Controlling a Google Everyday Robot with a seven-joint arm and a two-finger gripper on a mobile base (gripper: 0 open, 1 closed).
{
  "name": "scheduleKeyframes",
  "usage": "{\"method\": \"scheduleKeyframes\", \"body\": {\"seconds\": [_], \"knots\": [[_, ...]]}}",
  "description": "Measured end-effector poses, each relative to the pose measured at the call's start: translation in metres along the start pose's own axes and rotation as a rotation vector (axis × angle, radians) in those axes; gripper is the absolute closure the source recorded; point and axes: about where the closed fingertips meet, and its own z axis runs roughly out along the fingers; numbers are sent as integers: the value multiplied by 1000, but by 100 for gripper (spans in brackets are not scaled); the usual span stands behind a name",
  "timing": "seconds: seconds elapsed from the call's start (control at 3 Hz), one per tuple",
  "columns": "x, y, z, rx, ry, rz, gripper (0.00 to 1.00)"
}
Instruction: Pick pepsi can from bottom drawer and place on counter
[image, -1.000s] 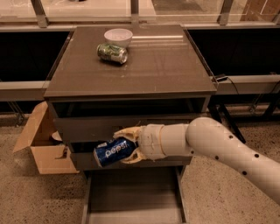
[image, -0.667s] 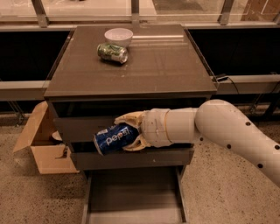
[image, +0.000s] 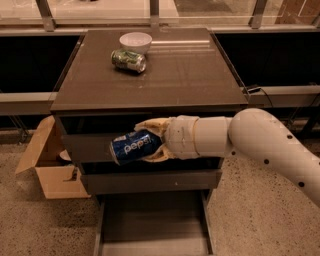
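Note:
My gripper (image: 146, 142) is shut on the pepsi can (image: 134, 146), a dark blue can with white lettering, held on its side in front of the cabinet's upper drawer fronts. It hangs just below the front edge of the counter (image: 190, 75), the wide glossy grey-brown cabinet top. The bottom drawer (image: 152, 225) is pulled out below, with a bare tray floor. The white arm (image: 260, 140) reaches in from the right.
A green and silver can (image: 129, 59) lies on its side at the back left of the counter, next to a white bowl (image: 135, 41). An open cardboard box (image: 50, 165) stands on the floor left of the cabinet.
The gripper has lifted the pepsi can up from just above the bottom drawer to the level of the upper drawer fronts, close under the counter's edge.

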Motion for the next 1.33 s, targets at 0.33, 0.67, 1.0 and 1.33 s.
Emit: {"method": "scheduleKeyframes", "body": {"seconds": [0.33,0.67,1.0,1.33], "knots": [[21,-40,-23,96,-6,25,100],[57,-105,-54,210,20,64,100],[57,-105,-54,211,20,64,100],[88,-143,-64,296,64,142,100]]}}
